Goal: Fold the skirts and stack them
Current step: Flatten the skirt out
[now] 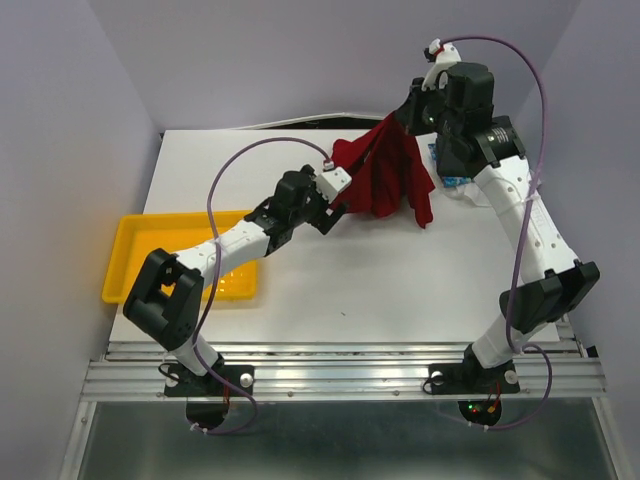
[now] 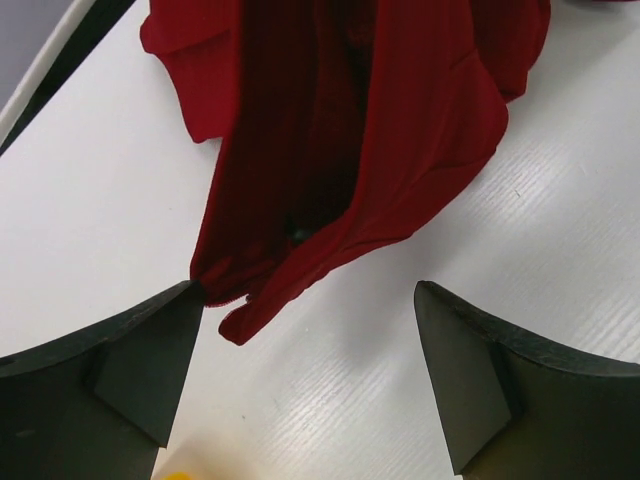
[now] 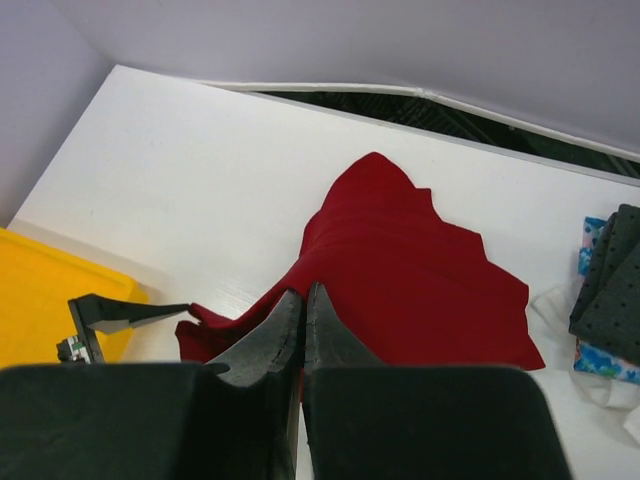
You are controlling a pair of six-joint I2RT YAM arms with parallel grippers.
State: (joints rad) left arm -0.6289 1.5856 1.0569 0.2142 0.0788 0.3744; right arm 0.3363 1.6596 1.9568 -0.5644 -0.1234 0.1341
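Arm bases point(image 1: 215, 378) line the bottom of the overhead view. At upper centre the red skirt point(image 1: 385, 175) hangs in limp folds from the right hand point(image 1: 403, 118), its lower edge trailing on the worktop point(image 1: 400, 290) beside the left hand point(image 1: 338, 183).

From the left wrist, the left hand point(image 2: 308, 292) gapes wide and holds nothing. One finger just touches the loose hem corner at lower left, probably the best spot to pinch.

From the right wrist, the right hand point(image 3: 300, 305) is pinched tight on the red skirt point(image 3: 400, 260), which looks light, soft and likely to bunch. The grey dotted skirt point(image 3: 610, 290) and the blue floral skirt point(image 3: 600, 362) lie at the right edge.
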